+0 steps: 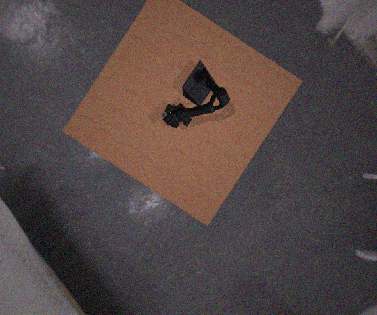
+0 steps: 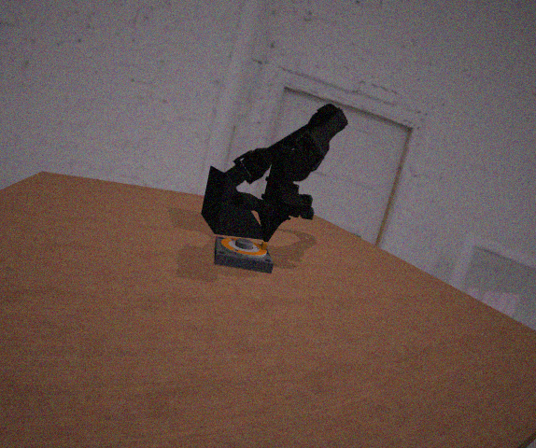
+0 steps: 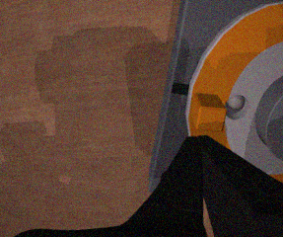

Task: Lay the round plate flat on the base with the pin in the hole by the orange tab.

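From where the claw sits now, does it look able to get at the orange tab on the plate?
Probably yes. The shut claw sits at the plate's orange rim, and the tab lies just ahead beside the hole, with nothing between them. Whether it touches the rim is unclear.
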{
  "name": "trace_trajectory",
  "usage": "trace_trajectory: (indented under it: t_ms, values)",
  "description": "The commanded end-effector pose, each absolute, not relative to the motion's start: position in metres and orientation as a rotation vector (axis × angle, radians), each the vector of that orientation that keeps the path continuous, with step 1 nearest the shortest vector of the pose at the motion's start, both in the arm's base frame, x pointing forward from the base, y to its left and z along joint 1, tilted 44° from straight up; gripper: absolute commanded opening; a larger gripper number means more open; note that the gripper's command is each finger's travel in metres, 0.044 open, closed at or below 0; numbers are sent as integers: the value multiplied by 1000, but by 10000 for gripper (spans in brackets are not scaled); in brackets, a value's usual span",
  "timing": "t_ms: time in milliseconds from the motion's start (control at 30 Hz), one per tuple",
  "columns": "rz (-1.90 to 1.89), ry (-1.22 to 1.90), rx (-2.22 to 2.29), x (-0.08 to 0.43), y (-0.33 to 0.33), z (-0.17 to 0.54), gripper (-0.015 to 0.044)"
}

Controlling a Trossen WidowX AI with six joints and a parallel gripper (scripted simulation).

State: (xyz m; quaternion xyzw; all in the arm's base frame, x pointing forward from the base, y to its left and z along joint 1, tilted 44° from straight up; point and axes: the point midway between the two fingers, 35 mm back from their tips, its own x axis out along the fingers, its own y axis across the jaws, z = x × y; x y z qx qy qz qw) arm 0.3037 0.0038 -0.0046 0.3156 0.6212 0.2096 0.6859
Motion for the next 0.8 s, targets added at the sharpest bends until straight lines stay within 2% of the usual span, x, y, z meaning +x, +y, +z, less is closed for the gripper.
trace_trajectory:
  t_ms: [0, 367, 767]
  values:
    - [470, 1390, 711, 308, 4, -5, 0]
    - [468, 1391, 709, 298, -27, 26, 0]
    - [464, 1391, 719, 299, -23, 21, 0]
